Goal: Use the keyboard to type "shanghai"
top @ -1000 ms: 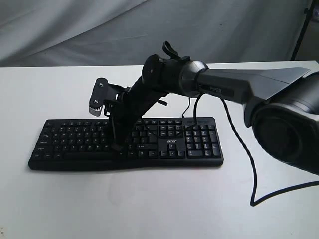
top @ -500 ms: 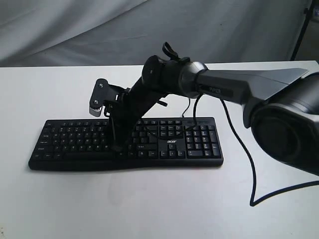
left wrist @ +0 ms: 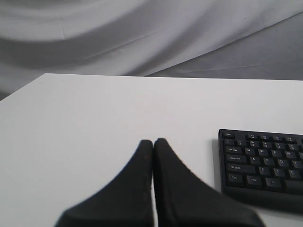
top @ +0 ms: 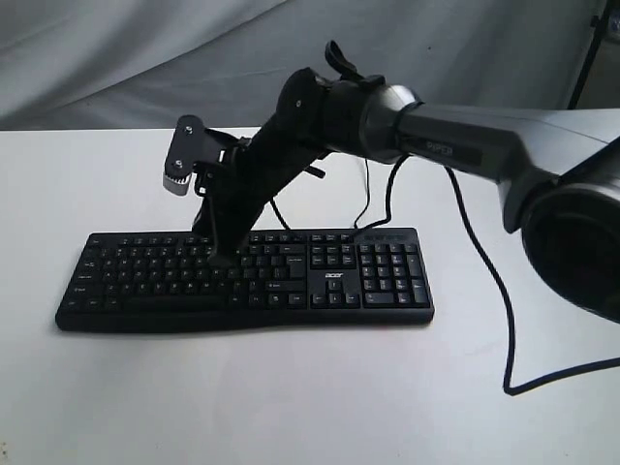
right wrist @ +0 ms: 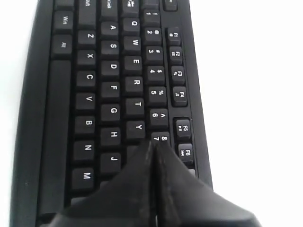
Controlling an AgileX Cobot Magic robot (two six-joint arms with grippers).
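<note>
The white table (top: 116, 387) carries the keyboard (top: 378, 281), flat near its middle. It looks rigid, light and apt to slide, so keys want short straight presses, not a grasp. The right gripper (right wrist: 152, 145), fingers together, points beside the Y key (right wrist: 138, 127). The left gripper (left wrist: 153, 142), likewise closed, hangs off the keyboard's end.

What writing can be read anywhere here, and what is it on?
"acer": logo on the keyboard.
"Q W E R T Y", "A S D F G H J", "Z X C V B N M": letter keys.
"1 2 3 4 5 6": number keys.
"Win", "Alt": modifier keys.
"F1 F2 F3 F4 F5 F6": function keys.
Arm label: too blurred.
</note>
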